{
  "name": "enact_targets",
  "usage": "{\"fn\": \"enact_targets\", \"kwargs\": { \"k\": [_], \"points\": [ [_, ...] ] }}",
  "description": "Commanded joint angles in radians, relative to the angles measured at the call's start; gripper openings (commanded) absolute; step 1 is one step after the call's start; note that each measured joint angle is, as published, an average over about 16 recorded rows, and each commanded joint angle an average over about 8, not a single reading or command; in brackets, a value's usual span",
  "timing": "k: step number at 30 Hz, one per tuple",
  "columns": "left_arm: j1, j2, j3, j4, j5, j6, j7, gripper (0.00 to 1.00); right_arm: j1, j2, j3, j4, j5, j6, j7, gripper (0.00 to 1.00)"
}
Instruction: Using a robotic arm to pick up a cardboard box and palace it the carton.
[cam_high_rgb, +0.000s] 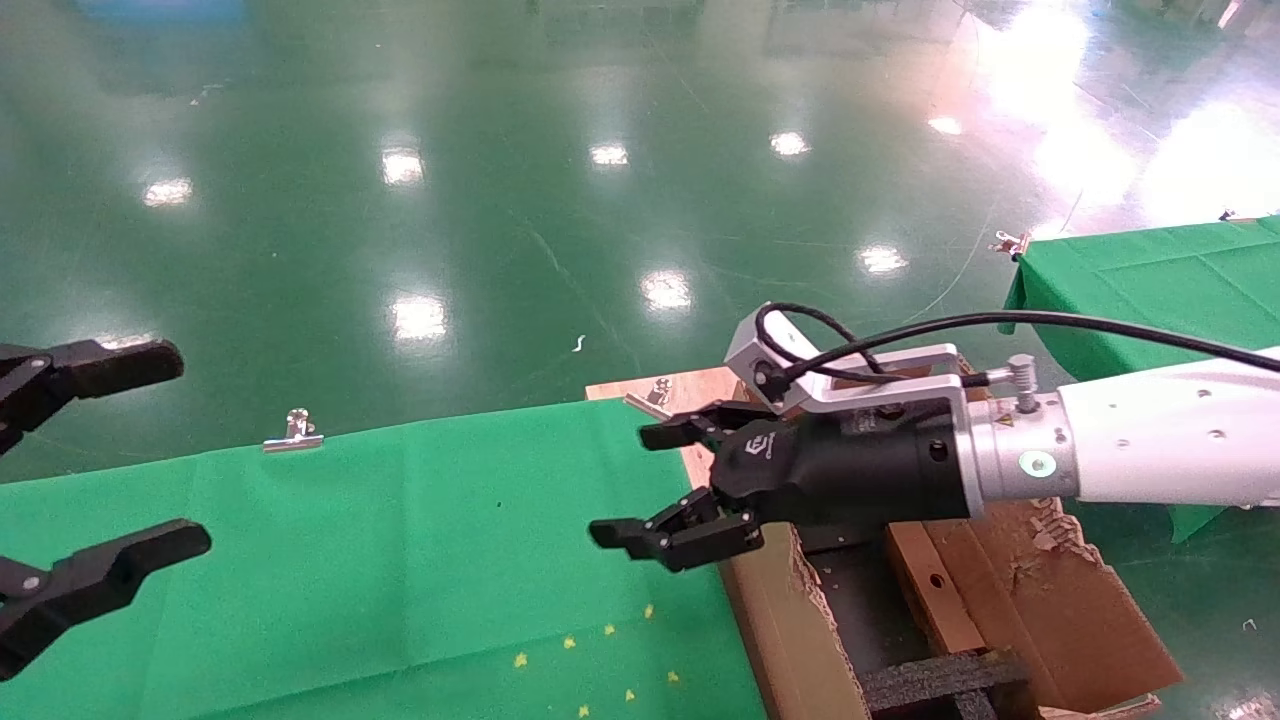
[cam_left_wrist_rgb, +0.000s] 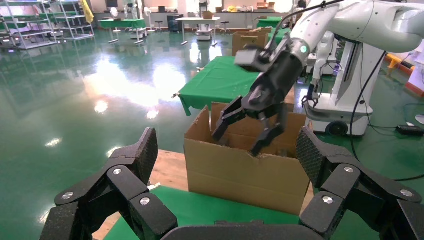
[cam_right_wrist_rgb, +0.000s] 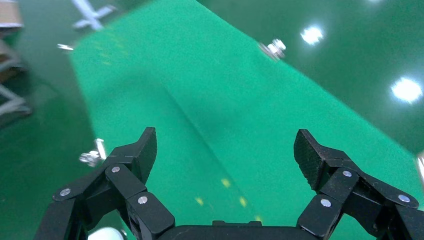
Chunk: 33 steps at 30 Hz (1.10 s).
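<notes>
Your right arm (cam_high_rgb: 1150, 450) reaches across the carton (cam_high_rgb: 1000, 600), and its tool (cam_high_rgb: 650, 485) hangs spread and empty just past the carton's near wall, over the edge of the green bench (cam_high_rgb: 400, 560). The box (cam_high_rgb: 930, 590) lies inside the carton beside the black foam (cam_high_rgb: 940, 685), touching neither tool. Your left tool (cam_high_rgb: 95, 470) hovers spread wide at the bench's far left, holding nothing.

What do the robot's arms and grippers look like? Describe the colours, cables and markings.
The right arm is white with a silver wrist, a green-lit ring, a looping black cable and a silver camera block. The right gripper is black, multi-link, with a white logo. The left gripper is black too.
</notes>
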Motion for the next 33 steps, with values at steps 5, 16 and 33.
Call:
{"fn": "enact_targets", "kwargs": {
  "k": [5, 16, 33],
  "points": [
    [0.000, 0.000, 0.000, 0.000, 0.000, 0.000, 0.000, 1.00, -0.053, -0.012, 0.107, -0.008, 0.149, -0.092, -0.180, 1.00],
    [0.000, 0.000, 0.000, 0.000, 0.000, 0.000, 0.000, 1.00, -0.140, -0.033, 0.284, -0.022, 0.397, -0.243, -0.473, 1.00],
    [0.000, 0.000, 0.000, 0.000, 0.000, 0.000, 0.000, 1.00, -0.145, -0.034, 0.290, -0.023, 0.406, -0.249, -0.476, 1.00]
  ]
}}
